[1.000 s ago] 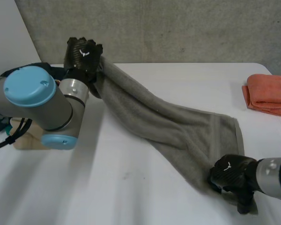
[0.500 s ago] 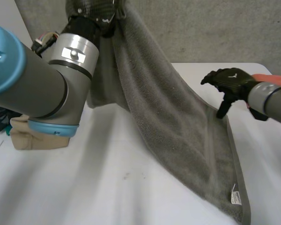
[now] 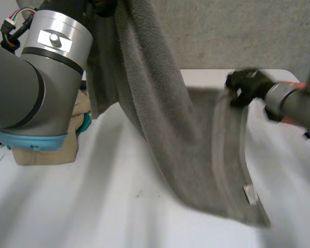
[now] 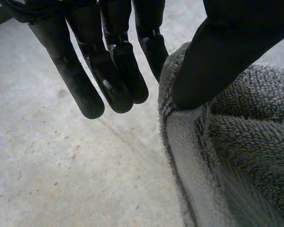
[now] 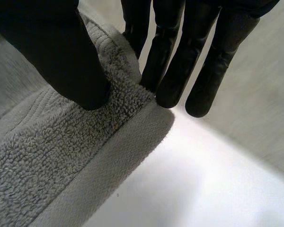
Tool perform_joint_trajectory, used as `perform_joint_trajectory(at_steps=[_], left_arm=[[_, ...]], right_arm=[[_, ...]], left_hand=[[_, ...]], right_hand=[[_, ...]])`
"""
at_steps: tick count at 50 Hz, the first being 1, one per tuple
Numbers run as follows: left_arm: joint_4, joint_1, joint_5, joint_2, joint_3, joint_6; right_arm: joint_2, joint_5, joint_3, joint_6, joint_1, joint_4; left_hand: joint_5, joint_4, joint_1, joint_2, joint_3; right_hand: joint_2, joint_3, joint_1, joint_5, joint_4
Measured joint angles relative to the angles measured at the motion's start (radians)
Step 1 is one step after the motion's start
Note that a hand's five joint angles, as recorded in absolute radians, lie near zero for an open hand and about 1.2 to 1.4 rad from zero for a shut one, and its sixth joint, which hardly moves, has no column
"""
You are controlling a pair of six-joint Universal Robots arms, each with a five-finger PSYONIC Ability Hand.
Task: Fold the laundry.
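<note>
A grey towel (image 3: 160,119) hangs off the table from my raised left arm (image 3: 46,57). In the left wrist view my left hand (image 4: 109,66) pinches the towel's hem (image 4: 180,142) between its thumb (image 4: 217,61) and a finger. My right hand (image 3: 246,85) holds the towel's upper right corner above the table's far right. In the right wrist view its thumb (image 5: 61,61) presses that corner (image 5: 128,109) against the fingers (image 5: 165,66). The towel's lower corner, with a white label (image 3: 250,193), hangs near the table.
A beige folded cloth (image 3: 44,152) with a teal item (image 3: 85,123) beside it lies at the table's left, under my left arm. An orange cloth (image 3: 295,82) peeks out behind my right wrist. A grey wall (image 3: 237,31) stands behind the white table (image 3: 93,206).
My left hand has lifted the towel higher. My right hand left the near corner, opened above the towel, and now pinches its upper right corner, lifting it off the table.
</note>
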Motion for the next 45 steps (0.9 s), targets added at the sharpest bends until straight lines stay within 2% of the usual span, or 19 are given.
perform_joint_trajectory(at_steps=[5, 8, 12, 13, 14, 18, 23, 27, 30, 32, 33, 35, 38, 39, 42, 45], left_arm=[[-0.010, 0.043, -0.003, 0.000, -0.010, -0.002], [-0.043, 0.083, -0.003, -0.003, -0.039, -0.003], [-0.110, 0.122, -0.001, -0.017, -0.083, -0.003], [-0.110, 0.122, -0.001, -0.017, -0.083, -0.003], [-0.163, 0.135, 0.002, -0.040, -0.106, -0.003], [-0.266, 0.142, 0.006, -0.136, -0.122, -0.001], [-0.344, 0.145, 0.004, -0.299, -0.061, 0.008], [-0.345, 0.152, 0.003, -0.396, 0.044, 0.026], [-0.297, 0.172, 0.007, -0.501, 0.243, 0.062], [-0.258, 0.181, 0.009, -0.542, 0.345, 0.077], [-0.244, 0.184, 0.009, -0.552, 0.376, 0.081], [-0.160, 0.194, 0.011, -0.600, 0.535, 0.093], [-0.079, 0.202, 0.009, -0.628, 0.656, 0.095], [-0.013, 0.208, 0.006, -0.640, 0.739, 0.088], [0.068, 0.219, -0.002, -0.641, 0.809, 0.047], [0.110, 0.230, -0.013, -0.620, 0.803, -0.021]], right_arm=[[-0.226, -0.049, 0.116, -0.012, -0.081, -0.017], [-0.371, -0.065, 0.210, -0.100, -0.136, 0.024], [-0.488, -0.069, 0.304, -0.254, -0.173, 0.144], [-0.488, -0.069, 0.304, -0.254, -0.173, 0.144], [-0.522, -0.065, 0.348, -0.356, -0.180, 0.228], [-0.502, -0.030, 0.417, -0.550, -0.159, 0.370], [-0.351, 0.081, 0.380, -0.636, -0.085, 0.368], [-0.239, 0.182, 0.290, -0.629, -0.029, 0.264], [-0.145, 0.282, 0.163, -0.583, 0.030, 0.037], [-0.123, 0.308, 0.120, -0.555, 0.049, -0.077], [-0.117, 0.316, 0.106, -0.542, 0.055, -0.125], [-0.107, 0.341, 0.058, -0.476, 0.078, -0.365], [-0.115, 0.349, 0.040, -0.422, 0.089, -0.556], [-0.130, 0.353, 0.034, -0.380, 0.097, -0.719], [-0.151, 0.356, 0.035, -0.337, 0.104, -0.893], [-0.165, 0.358, 0.043, -0.315, 0.107, -0.973]], left_hand=[[0.000, 0.000, 0.000, 0.000, 0.001], [0.000, 0.000, 0.000, 0.000, 0.001], [0.000, 0.000, 0.000, 0.000, 0.001], [0.000, 0.000, 0.000, 0.000, 0.001], [0.000, 0.000, 0.000, 0.000, 0.001], [0.000, 0.000, 0.000, 0.000, 0.001], [0.000, 0.000, 0.000, 0.000, 0.001], [0.000, 0.000, 0.000, 0.000, 0.001], [0.000, 0.000, 0.000, 0.000, 0.001], [0.000, 0.000, 0.000, 0.001, 0.001], [0.000, 0.000, 0.000, 0.001, 0.001], [0.000, 0.000, 0.000, 0.001, 0.002], [0.000, 0.000, 0.000, 0.001, 0.002], [0.000, 0.000, 0.000, 0.001, 0.002], [0.000, 0.000, 0.000, 0.001, 0.002], [0.000, 0.000, 0.000, 0.001, 0.002]], right_hand=[[0.000, 0.000, 0.000, 0.000, 0.000], [0.000, 0.000, 0.000, 0.004, 0.000], [0.000, 0.000, 0.000, 0.004, 0.000], [0.000, 0.000, 0.000, 0.004, 0.000], [0.000, 0.000, 0.000, 0.004, 0.001], [0.000, 0.000, 0.000, 0.004, 0.002], [0.000, 0.000, 0.000, 0.004, 0.002], [0.000, 0.000, 0.000, 0.004, 0.002], [0.000, 0.000, 0.000, 0.004, 0.002], [0.000, 0.000, 0.000, 0.004, 0.002], [0.000, 0.000, 0.000, 0.004, 0.002], [0.000, 0.000, 0.000, 0.004, 0.002], [0.000, 0.000, 0.000, 0.004, 0.002], [0.000, 0.000, 0.000, 0.004, 0.002], [0.000, 0.000, 0.000, 0.004, 0.002], [0.000, 0.000, 0.000, 0.004, 0.002]])
